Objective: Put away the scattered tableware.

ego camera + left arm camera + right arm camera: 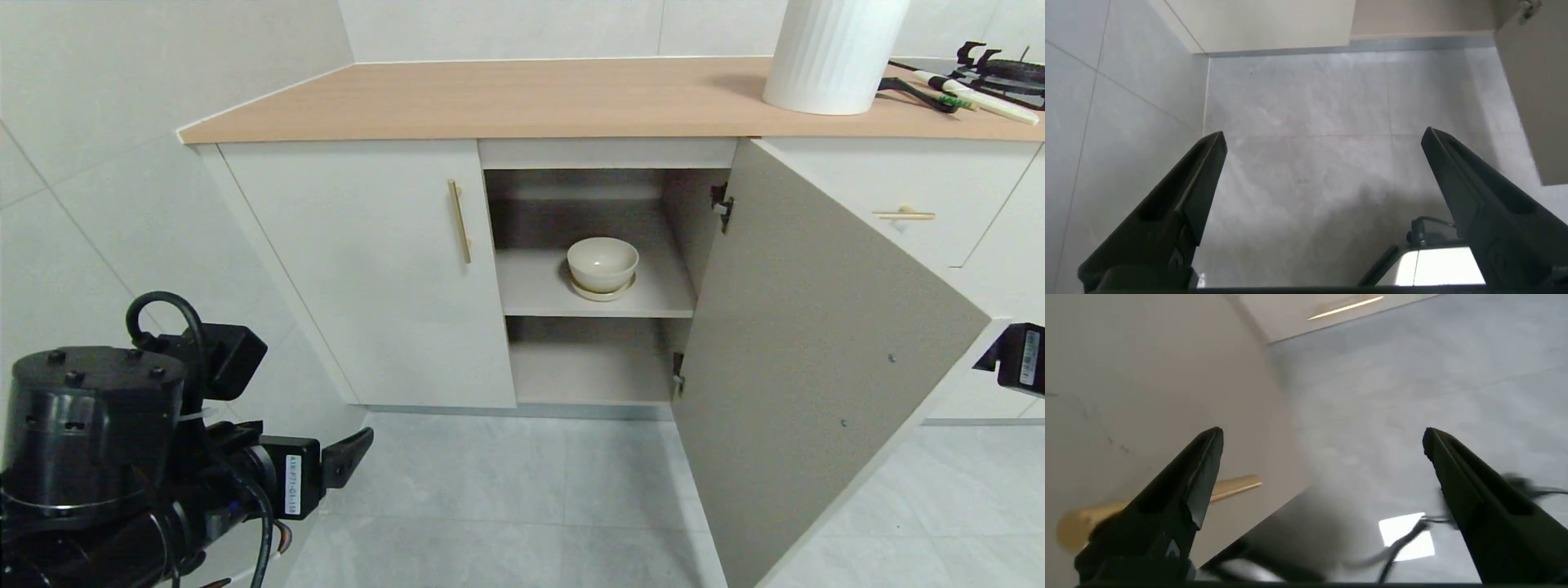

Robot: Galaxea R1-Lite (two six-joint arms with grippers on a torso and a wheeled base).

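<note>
A cream bowl (602, 261) rests on a small plate (602, 291) on the upper shelf (539, 286) of the open cabinet. My left gripper (351, 453) hangs low at the left, well short of the cabinet. In the left wrist view my left gripper (1323, 137) is open with bare floor between its fingers. My right arm (1020, 359) shows at the right edge, behind the swung-out cabinet door (816, 351). My right gripper (1321, 437) is open and holds nothing, next to the door's outer face and its gold handle (1167, 502).
The left cabinet door (367, 269) is closed, with a gold handle (460, 220). On the wooden counter (531, 98) stand a white ribbed container (833, 53), some utensils (971, 94) and a stove (1008, 69). Grey tiled floor (506, 490) lies before the cabinet.
</note>
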